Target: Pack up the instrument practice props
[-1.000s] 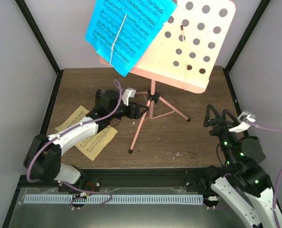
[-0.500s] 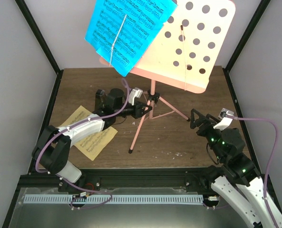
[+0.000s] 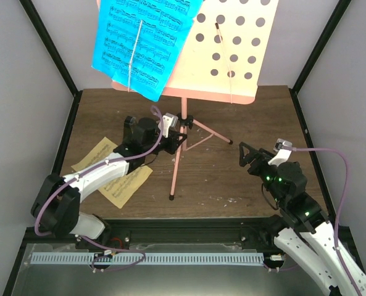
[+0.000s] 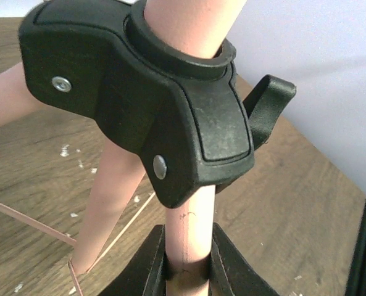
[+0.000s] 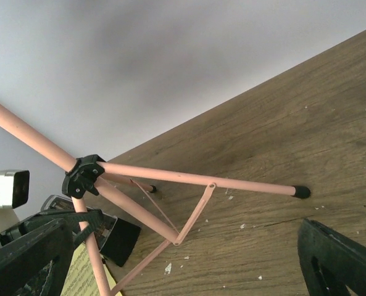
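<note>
- The pink music stand [image 3: 201, 80] stands on its tripod legs near the middle of the wooden bench [image 3: 232, 179], with its hole-punched desk raised high at the back.
- A cyan sheet-music page [image 3: 142, 43] lies over the left part of that desk.
- A pale-yellow page [image 3: 130, 183] lies flat on the bench at the left, partly under the left arm.
- The left claw [image 3: 178, 140] is clamped on the stand's pole, just under the black hub [image 4: 170, 111] where the legs meet. Its fingers [image 4: 153, 271] press against both sides of the pole.
- The right claw [image 3: 243, 154] hangs with its jaws wide apart and holds nothing. It faces the stand's legs, near the black-tipped foot [image 5: 301, 192] of one leg but not touching it.
</note>
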Available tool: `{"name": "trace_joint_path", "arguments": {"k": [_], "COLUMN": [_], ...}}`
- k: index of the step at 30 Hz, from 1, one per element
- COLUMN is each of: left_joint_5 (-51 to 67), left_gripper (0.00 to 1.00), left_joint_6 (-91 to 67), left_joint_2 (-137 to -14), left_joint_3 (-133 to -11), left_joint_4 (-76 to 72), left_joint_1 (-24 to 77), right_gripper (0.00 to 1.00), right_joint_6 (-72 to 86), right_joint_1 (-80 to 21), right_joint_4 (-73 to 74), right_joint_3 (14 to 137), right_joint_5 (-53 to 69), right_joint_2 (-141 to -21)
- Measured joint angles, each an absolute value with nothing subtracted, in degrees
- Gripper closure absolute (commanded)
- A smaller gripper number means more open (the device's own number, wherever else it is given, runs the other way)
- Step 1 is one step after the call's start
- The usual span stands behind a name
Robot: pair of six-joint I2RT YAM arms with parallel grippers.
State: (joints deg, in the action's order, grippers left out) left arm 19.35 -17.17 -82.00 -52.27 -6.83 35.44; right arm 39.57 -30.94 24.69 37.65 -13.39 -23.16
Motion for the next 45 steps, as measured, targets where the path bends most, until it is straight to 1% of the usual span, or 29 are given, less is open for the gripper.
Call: {"name": "trace_joint_path", "arguments": {"k": [5, 12, 13, 14, 16, 17, 18, 20, 22, 25, 29, 32, 34, 37, 39, 42, 45], "left_joint_5": [13.56, 4.08, 3.16, 2.57, 1.78, 1.67, 1.8, 2.02, 2.33, 2.61, 1.89, 2.55, 5.04, 12.58, 20.84, 31.31, 41.93], "left_gripper": [1.0, 1.0, 0.97, 0.87, 0.63, 0.48, 0.39, 0.26, 0.21, 0.17, 0.14, 0.12, 0.11, 0.11, 0.12, 0.16, 0.2], "left_joint_6": [-19.11, -24.08, -24.71, -25.3, -26.3, -27.14, -27.49, -28.16, -28.23, -27.66, -26.79, -26.94, -27.29, -28.47, -29.89, -32.45, -38.59], "left_joint_2": [-83.68, -94.87, -96.27, -97.45, -99.33, -99.94, -100.2, -100.16, -99.2, -94.19, -82.04, -71.05, -63.07, -54.3, -50.3, -48.9, -50.54], "left_joint_3": [-54.08, -64.88, -66.3, -67.44, -69.32, -69.84, -70.06, -70.04, -69.41, -65.56, -58.04, -52.12, -48.18, -45.54, -45.91, -49.84, -55.48], "left_joint_4": [-6.81, -8.36, -8.62, -8.88, -9.37, -9.67, -9.8, -9.72, -9.82, -9.13, -6.72, -4.23, -1.8, 2.33, 4.95, 7.51, 3.99], "left_joint_1": [36.95, 41.78, 42.26, 42.65, 43.24, 43.44, 43.53, 43.55, 43.53, 43.27, 41.47, 37.08, 31.55, 21.5, 13.82, 5.85, -0.58], "right_gripper": [0.0, 0.0, 0.0, 0.0, 0.0, 0.0, 0.0, 0.0, 0.0, 0.01, 0.03, 0.05, 0.06, 0.08, 0.09, 0.1, 0.12], "right_joint_6": [39.62, 39.97, 40.01, 40.03, 40.03, 40.01, 39.92, 39.51, 38.54, 36.34, 33.3, 31.92, 31.51, 30.89, 30.81, 30.96, 31.77], "right_joint_1": [-30.94, -30.94, -30.94, -30.94, -30.94, -30.94, -30.94, -30.94, -30.94, -30.94, -30.94, -30.94, -30.94, -30.98, -31.22, -31.68, -32.08], "right_joint_4": [23.88, 23.4, 23.38, 23.33, 23.33, 23.35, 23.31, 23.16, 22.74, 22.26, 20.08, 16.47, 13.63, 10.17, 7.92, 5.58, 4.64], "right_joint_3": [37.3, 36.56, 36.56, 36.56, 36.56, 36.56, 36.56, 36.62, 36.95, 39.09, 45.21, 51.51, 56.73, 64.86, 70.28, 78.08, 86.26], "right_joint_5": [-12.78, -11.07, -10.87, -10.55, -10.15, -9.96, -9.56, -8.75, -7.49, -4.51, 2.57, 10.85, 16.93, 24.23, 27.92, 31.99, 35.11], "right_joint_2": [-23.44, -23.44, -23.44, -23.4, -23.42, -23.42, -23.42, -23.68, -24.73, -28.18, -34.11, -39.13, -43.24, -50.04, -55.11, -62.76, -70.15]}}
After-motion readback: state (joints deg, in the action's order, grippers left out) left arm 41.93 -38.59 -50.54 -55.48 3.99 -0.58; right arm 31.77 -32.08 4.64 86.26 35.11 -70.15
